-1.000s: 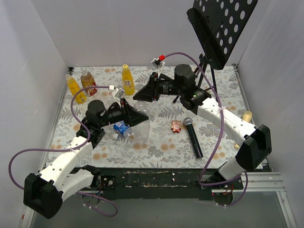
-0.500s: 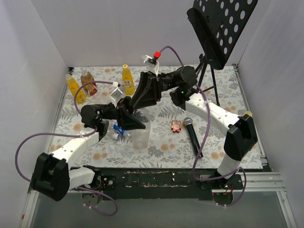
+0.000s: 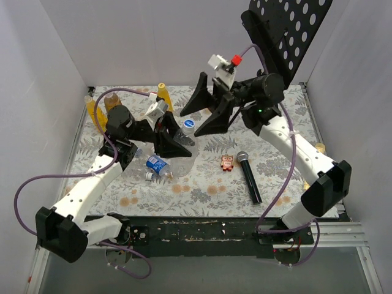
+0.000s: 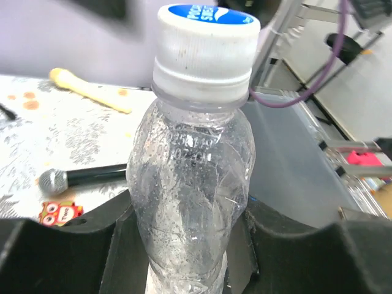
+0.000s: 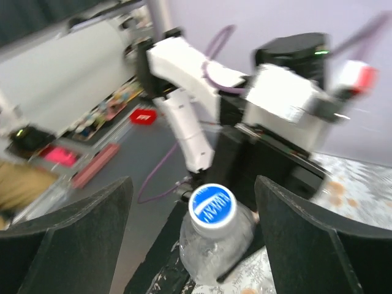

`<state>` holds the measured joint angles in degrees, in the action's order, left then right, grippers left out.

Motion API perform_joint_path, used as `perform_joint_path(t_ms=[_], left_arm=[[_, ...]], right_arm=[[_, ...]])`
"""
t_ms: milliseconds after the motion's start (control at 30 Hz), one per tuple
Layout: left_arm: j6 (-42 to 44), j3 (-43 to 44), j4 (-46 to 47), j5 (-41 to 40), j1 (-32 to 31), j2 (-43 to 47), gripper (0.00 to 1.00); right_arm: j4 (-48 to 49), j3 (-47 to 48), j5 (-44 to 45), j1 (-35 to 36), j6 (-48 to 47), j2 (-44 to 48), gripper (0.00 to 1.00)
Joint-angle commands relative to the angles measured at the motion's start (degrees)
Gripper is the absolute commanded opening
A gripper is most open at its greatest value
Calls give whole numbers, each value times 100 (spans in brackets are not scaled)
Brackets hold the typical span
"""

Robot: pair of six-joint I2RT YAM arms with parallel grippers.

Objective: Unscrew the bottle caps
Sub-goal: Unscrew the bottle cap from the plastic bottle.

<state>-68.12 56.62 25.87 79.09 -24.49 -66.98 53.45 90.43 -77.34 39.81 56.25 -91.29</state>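
From above, the left arm reaches forward up the left of the table with its wrist turned toward the middle, and the left gripper (image 3: pixel 176 142) is clamped round the body of a clear bottle (image 3: pixel 184 138). The bottle's cap (image 3: pixel 188 125) sticks out past the fingertips. The right arm arches high from the right edge, and the right gripper (image 3: pixel 191 121) points about level at that cap. Its 2 fingers are spread wide, 1 to each side of the cap, with no contact that shows. A blue-labelled bottle (image 3: pixel 157 165) lies on its side on the base side of the left fingers. A microphone (image 3: pixel 248 177) and an owl figure (image 3: pixel 228 162) lie well off to the right of the left fingers. In the left wrist view the clear bottle (image 4: pixel 191 184) sits squeezed between both black fingers (image 4: pixel 55 251). Droplets cling inside its crumpled wall, and whether any liquid stands in it cannot be told. The white cap (image 4: pixel 205 43), blue on top, is screwed on well beyond the fingertips. In the right wrist view the fingers (image 5: pixel 318 245) gape far apart. The blue-topped cap (image 5: pixel 211 208) is centred in the gap between them and faces the camera, clear of both, with the bottle's neck (image 5: pixel 214 251) below it.
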Motion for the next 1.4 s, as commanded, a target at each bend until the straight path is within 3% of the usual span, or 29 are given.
perform_joint_path(t_ms=[0, 167, 367, 567, 900, 967, 1100, 1367], left_arm=[[2163, -1, -2991, -1262, 15, 448, 0], [1829, -520, -2798, -2299, 14, 1011, 0], [1056, -1082, -2148, -3092, 6, 1477, 0], [695, -1267, -1770, -3383, -3, 1513, 0], [466, -1294, -1602, -3681, -21, 1442, 0], [466, -1303, -1594, -3690, -21, 1416, 0], [422, -1303, -1567, -3716, -21, 1390, 0], [255, -1399, -1471, -3787, -21, 1381, 0]], right_arm=[[-2826, 159, 1052, -325, -2087, 620, 88], [-3926, -263, 2080, -325, -2731, 1007, 88], [-5554, -263, 4048, -115, -3479, 1060, 90], [-5811, -211, 4727, 404, -3762, 832, 87], [-5767, -44, 4869, 607, -3621, 577, 40], [-5749, 18, 4904, 607, -3604, 551, 42], [-5688, 176, 4860, 607, -3516, 445, 55], [-5697, 370, 4904, 607, -3445, 322, 54]])
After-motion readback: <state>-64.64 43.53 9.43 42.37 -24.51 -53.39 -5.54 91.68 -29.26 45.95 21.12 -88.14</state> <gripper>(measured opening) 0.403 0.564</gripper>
